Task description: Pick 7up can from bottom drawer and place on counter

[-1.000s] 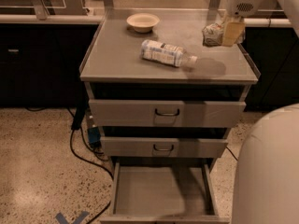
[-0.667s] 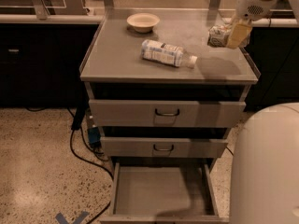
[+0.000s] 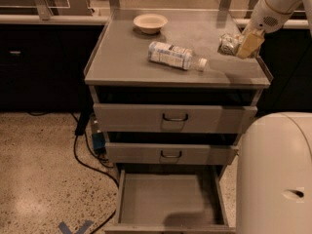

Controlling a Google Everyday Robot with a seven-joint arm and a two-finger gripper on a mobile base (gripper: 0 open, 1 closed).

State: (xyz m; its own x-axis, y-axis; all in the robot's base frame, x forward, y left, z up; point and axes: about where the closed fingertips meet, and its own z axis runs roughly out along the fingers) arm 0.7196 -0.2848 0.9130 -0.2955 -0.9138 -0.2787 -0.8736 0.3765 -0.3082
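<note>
My gripper (image 3: pixel 240 45) is at the right side of the counter (image 3: pixel 126 57), a little above its surface. It is shut on the 7up can (image 3: pixel 228 44), a small dented silvery can held on its side, sticking out to the left of the pale fingers (image 3: pixel 249 44). The bottom drawer (image 3: pixel 165 199) is pulled open below and its flat grey floor holds nothing. The white arm reaches in from the top right corner.
A clear plastic bottle (image 3: pixel 173 55) with a white-blue label lies on its side mid-counter. A small pale bowl (image 3: pixel 150 22) sits at the back. The two upper drawers (image 3: pixel 173 118) are shut. My white base (image 3: pixel 275 174) fills the lower right. Cables (image 3: pixel 85 155) run across the floor at left.
The gripper with the can has moved a little to the right, toward the counter's right edge. The bottle, bowl and drawers have not moved.
</note>
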